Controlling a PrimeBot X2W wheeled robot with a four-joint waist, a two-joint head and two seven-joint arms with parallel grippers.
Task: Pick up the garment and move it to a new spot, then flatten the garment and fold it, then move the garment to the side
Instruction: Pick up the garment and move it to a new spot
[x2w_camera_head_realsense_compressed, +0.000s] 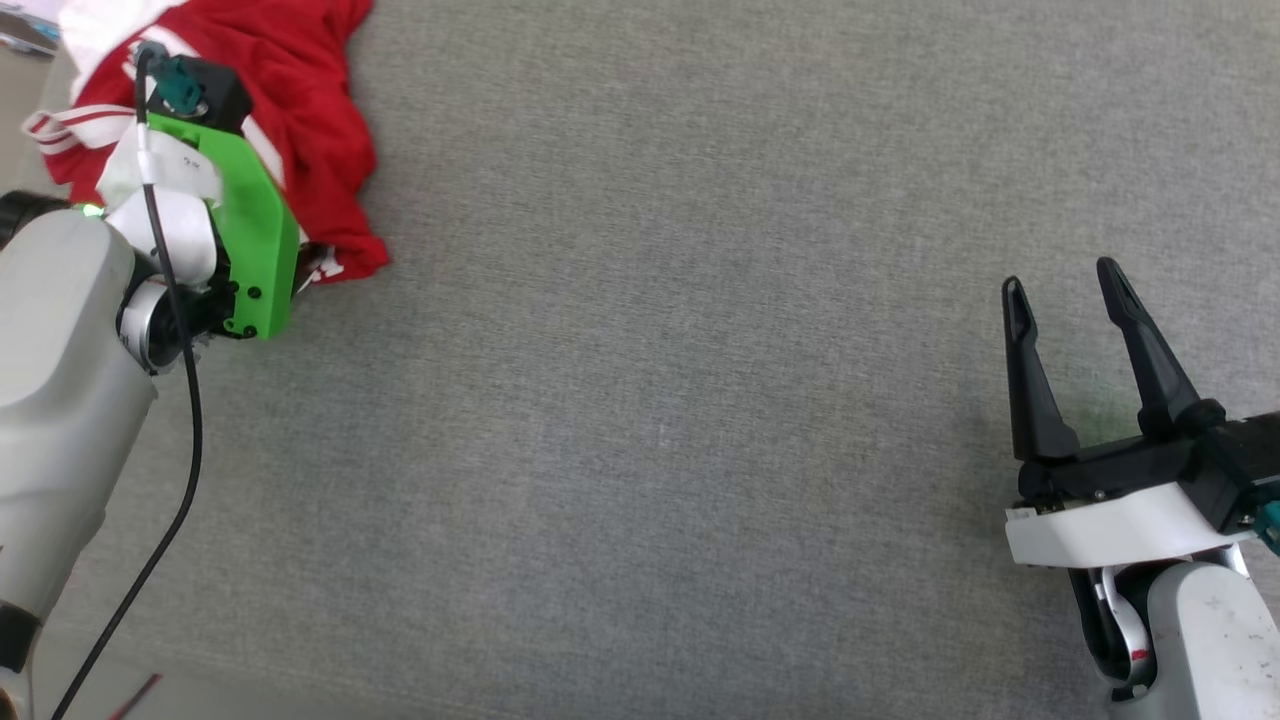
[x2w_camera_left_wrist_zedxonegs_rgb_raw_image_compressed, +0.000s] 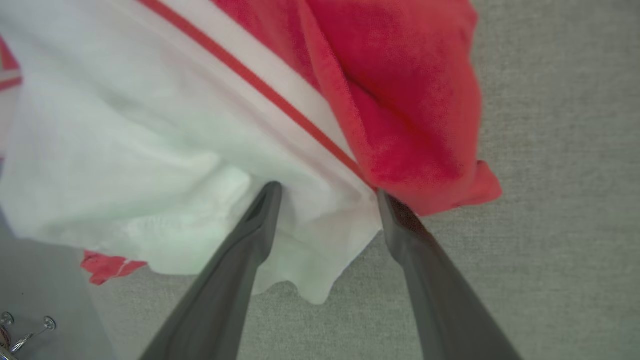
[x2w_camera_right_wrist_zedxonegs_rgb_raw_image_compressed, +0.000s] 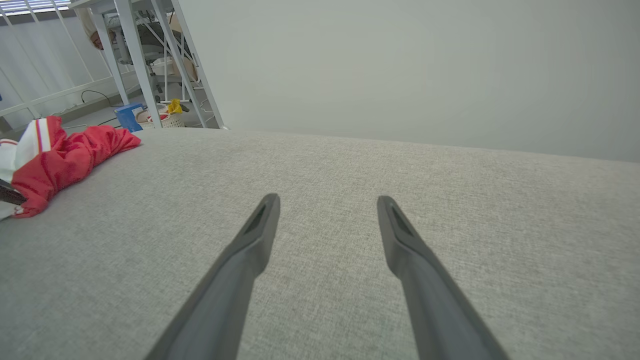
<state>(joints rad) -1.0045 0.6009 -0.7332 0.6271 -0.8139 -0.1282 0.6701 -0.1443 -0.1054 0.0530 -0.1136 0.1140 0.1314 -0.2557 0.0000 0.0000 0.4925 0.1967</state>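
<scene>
Grey fabric worktop (x2w_camera_head_realsense_compressed: 700, 400) stretching wide; white frame legs (x2w_camera_right_wrist_zedxonegs_rgb_raw_image_compressed: 143, 75) standing beyond it, blue box (x2w_camera_right_wrist_zedxonegs_rgb_raw_image_compressed: 127, 117) and yellow item (x2w_camera_right_wrist_zedxonegs_rgb_raw_image_compressed: 174, 106) sitting beside them.

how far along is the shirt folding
Nothing looks done: the red jersey lies crumpled at the far left of the grey fabric surface. In hand: the open left claw straddles its white edge, not gripping. The right claw hangs open, apart. Left: picking up, moving, flattening, folding, setting aside.

Comes to one red-and-white garment (x2w_camera_head_realsense_compressed: 300, 110); a left pincer (x2w_camera_left_wrist_zedxonegs_rgb_raw_image_compressed: 327, 192) and a right pincer (x2w_camera_head_realsense_compressed: 1060, 280), making two, with two dark fingers (x2w_camera_right_wrist_zedxonegs_rgb_raw_image_compressed: 240, 270) apiece; one grey tabletop (x2w_camera_head_realsense_compressed: 650, 400); one black cable (x2w_camera_head_realsense_compressed: 185, 400); one green bracket (x2w_camera_head_realsense_compressed: 250, 230); one blue box (x2w_camera_right_wrist_zedxonegs_rgb_raw_image_compressed: 127, 116).
</scene>
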